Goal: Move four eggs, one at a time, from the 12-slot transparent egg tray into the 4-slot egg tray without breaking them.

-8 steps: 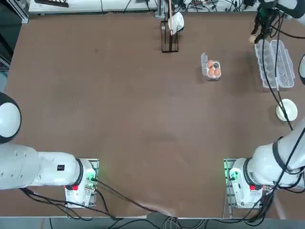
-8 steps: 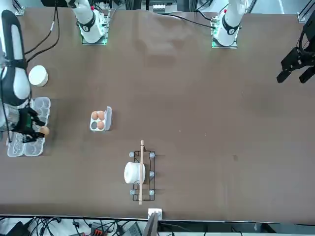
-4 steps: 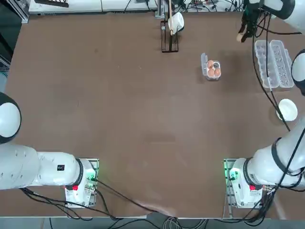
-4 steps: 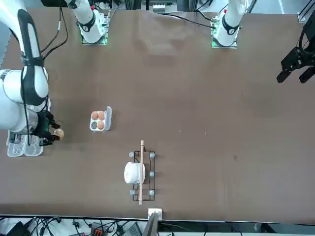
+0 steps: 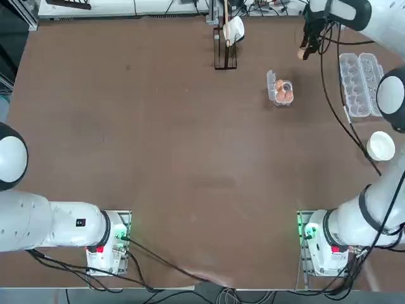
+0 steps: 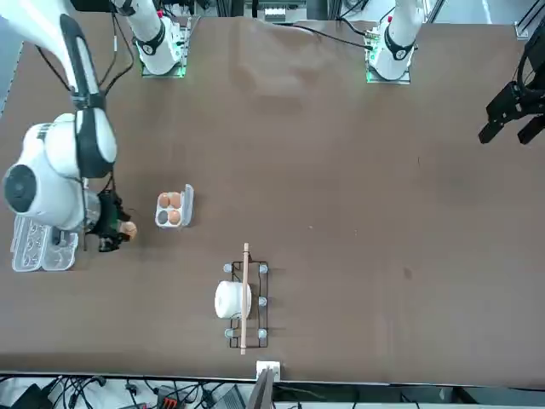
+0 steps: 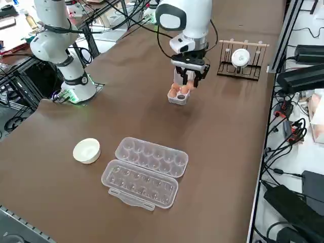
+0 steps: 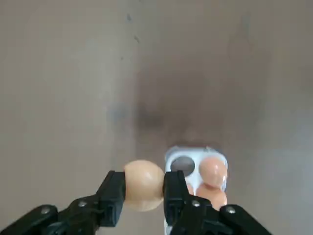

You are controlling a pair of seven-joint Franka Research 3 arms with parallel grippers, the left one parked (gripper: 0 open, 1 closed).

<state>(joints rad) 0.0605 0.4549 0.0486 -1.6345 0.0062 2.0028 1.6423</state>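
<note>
Egg four on its way to the small square clear 4-slot egg tray (image 5: 283,92).
Right claw (image 8: 145,196) grips orange-brown oval egg (image 8: 143,185) above the desk; next, probably lower it gently into the empty cup.

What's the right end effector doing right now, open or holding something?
Right end effector: closed on an egg, held in the air near the 4-slot egg tray, not yet over its empty cup.
</note>
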